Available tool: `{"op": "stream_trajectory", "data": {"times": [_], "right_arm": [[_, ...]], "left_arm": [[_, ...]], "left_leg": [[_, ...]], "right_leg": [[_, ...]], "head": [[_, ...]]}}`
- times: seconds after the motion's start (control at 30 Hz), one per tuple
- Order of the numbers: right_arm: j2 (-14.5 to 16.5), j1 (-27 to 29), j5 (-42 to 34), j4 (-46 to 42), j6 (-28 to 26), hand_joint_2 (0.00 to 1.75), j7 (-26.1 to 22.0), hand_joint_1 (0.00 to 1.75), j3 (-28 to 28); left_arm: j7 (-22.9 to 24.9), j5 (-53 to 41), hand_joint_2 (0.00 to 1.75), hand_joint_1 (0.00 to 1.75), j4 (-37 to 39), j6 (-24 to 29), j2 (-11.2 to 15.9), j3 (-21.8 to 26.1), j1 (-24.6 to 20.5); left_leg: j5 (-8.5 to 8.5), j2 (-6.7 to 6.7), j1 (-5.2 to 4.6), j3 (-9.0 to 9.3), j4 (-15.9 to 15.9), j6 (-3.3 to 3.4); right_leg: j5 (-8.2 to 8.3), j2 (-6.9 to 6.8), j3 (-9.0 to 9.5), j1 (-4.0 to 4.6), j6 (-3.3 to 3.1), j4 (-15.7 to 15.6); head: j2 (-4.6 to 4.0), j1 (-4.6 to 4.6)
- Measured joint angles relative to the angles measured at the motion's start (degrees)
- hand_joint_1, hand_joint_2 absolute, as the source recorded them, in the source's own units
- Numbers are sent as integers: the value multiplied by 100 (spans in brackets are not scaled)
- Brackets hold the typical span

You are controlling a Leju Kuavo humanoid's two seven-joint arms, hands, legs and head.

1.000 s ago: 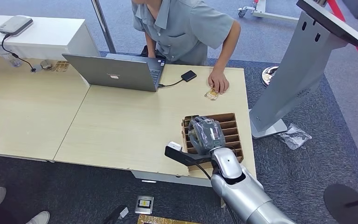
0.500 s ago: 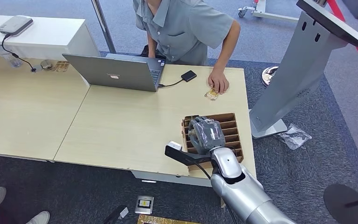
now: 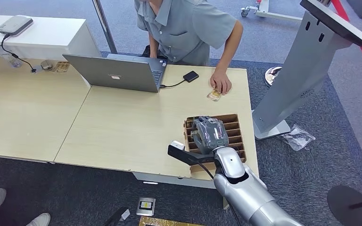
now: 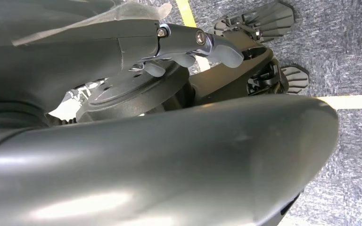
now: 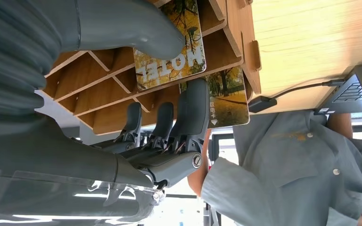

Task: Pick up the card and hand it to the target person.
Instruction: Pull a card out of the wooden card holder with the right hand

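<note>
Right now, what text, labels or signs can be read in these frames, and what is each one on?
"HOTEL", shown upside down, on the card under the right hand at the wooden rack.
Small characters and an arrow on a second card: too small to read.
Logo on the laptop lid: too blurred to read.

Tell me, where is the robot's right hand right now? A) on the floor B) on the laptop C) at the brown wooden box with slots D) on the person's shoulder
C. In the head view the right hand is over the wooden box near the table's edge, and the right wrist view shows its thumb on a card standing in one of the slots.
</note>
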Motion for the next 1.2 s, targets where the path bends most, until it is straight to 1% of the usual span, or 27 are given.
{"op": "stream_trajectory", "data": {"times": [0.23, 0.4, 0.6, 0.97, 1.07, 1.2], "right_arm": [[0, -1, 7, -1, 9, 175, -9, 97, 2], [0, -3, 3, 0, 15, 175, -20, 110, 2], [3, -5, 3, 6, 17, 175, -33, 119, 2], [34, -40, -12, 14, 51, 175, -21, 130, 4], [38, -51, -15, 14, 48, 175, -10, 139, 5], [34, -64, -13, 6, 2, 175, 1, 169, 7]], "left_arm": [[0, -1, 0, 0, 0, 54, -2, 0, 2], [1, 4, 0, 0, 0, 56, -4, 0, 2], [1, 13, 0, 0, 0, 73, -4, 1, 3], [0, 49, 0, 0, 0, 149, -7, 7, 8], [0, 54, 0, 0, 0, 158, -7, 7, 9], [1, 54, 0, 0, -2, 158, -7, 8, 10]], "left_leg": [[0, 0, 0, 0, 0, 0], [0, 0, 0, 0, 0, 0], [0, 0, 0, 0, 0, 0], [0, 0, 0, 1, 0, 0], [0, 0, 0, 0, 0, 0], [0, 0, 0, 1, 0, 0]], "right_leg": [[0, 0, 0, 0, 0, 0], [0, 0, 0, 0, 0, 0], [0, 0, 0, 0, 0, 0], [0, 0, 0, 0, 0, 0], [0, 0, 0, 0, 0, 0], [0, 0, 0, 0, 0, 0]], "head": [[0, 0], [0, 0], [0, 0], [0, 0], [0, 0], [0, 0]]}}
